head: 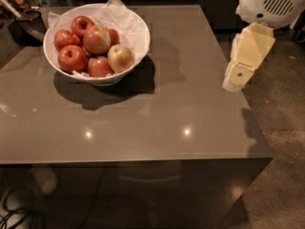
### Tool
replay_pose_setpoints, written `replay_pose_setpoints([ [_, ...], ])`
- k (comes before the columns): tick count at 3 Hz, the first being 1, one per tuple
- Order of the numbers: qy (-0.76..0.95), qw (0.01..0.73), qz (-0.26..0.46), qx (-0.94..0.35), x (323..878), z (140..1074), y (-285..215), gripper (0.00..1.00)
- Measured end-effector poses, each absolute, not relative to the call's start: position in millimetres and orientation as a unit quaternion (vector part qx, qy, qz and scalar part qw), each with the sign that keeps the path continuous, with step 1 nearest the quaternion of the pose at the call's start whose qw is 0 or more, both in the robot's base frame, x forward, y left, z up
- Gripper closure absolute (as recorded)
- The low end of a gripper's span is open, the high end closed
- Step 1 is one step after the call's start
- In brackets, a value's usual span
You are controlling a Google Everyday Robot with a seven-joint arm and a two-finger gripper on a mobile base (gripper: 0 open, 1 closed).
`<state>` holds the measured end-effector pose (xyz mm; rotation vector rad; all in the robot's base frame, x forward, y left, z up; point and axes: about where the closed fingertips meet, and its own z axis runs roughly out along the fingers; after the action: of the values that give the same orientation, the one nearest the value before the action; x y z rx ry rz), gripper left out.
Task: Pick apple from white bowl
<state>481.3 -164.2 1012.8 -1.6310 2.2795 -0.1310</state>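
Observation:
The white bowl (136, 26) stands at the far left of the grey table, lined with crumpled white paper and holding several apples. The apple (120, 57), pale yellow-tan, lies at the bowl's right front, against the rim. A larger red-and-yellow streaked apple (96, 39) sits in the middle, with red apples around it. My gripper (237, 76), cream-coloured, hangs at the table's right edge, far to the right of the bowl, below the white arm (271, 4).
The grey table (157, 118) has its front edge near the bottom and its right edge by the gripper. Dark clutter (21, 13) sits at the far left. Cables (19, 209) lie on the floor at lower left.

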Motion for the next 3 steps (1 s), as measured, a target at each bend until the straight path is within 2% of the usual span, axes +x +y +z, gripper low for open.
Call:
replay_pose_setpoints([
  [2,0.777,0.199,-0.06,-0.594,513,1020,-87,0.0],
  [3,0.775,0.205,-0.063,-0.595,514,1023,-84,0.0],
])
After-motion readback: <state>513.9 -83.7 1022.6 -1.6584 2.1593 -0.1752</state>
